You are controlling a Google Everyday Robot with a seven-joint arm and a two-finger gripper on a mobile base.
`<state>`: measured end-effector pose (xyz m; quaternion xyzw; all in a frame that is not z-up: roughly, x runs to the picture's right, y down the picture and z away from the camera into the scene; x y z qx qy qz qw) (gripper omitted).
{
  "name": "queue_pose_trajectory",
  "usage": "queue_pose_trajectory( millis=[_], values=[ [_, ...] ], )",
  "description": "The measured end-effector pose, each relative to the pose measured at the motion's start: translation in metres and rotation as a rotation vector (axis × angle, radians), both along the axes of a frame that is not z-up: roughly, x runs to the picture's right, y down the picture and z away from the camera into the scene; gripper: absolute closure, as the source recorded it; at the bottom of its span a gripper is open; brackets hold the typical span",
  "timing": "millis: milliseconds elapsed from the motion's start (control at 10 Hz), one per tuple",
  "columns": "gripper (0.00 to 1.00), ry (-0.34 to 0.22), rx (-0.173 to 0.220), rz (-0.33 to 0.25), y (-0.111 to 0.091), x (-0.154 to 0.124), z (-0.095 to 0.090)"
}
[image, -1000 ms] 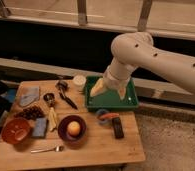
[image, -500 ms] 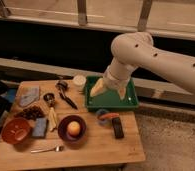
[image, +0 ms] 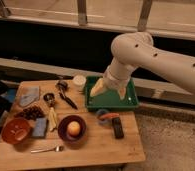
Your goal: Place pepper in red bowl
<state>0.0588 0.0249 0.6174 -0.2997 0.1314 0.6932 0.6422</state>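
- Dark wall and metal rails run along the far side, behind a wooden tabletop [image: 96, 145] crowded with small items.
- A white arm reaches in from the right. Its end effector [image: 110, 91] hangs over the green tray [image: 132, 103] at the far right of the tabletop, with its two pale fingers [image: 98, 90] spread wide and nothing between them.
- The pepper [image: 110, 116] lies just on the near side of the tray, against a small blue cup [image: 100, 118], with a black object [image: 118, 128] just nearer.
- The red bowl [image: 16, 131] sits at the near left, well apart from the pepper.
- Between them stands a maroon bowl [image: 62, 126] holding a round yellow-orange fruit [image: 73, 129].
- A blue sponge [image: 39, 127] lies just right of the red bowl.
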Motion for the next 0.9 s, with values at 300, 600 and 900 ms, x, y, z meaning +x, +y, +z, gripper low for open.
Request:
queue_pose_trajectory(
  millis=[300,600,900],
  values=[
    [0.20,0.000,0.000,0.000,0.0000,0.0000,0.0000],
    [0.20,0.000,-0.001,0.000,0.0004,0.0000,0.0007],
    [0.20,-0.009,-0.002,-0.016,0.0001,0.0000,0.0032]
  ],
)
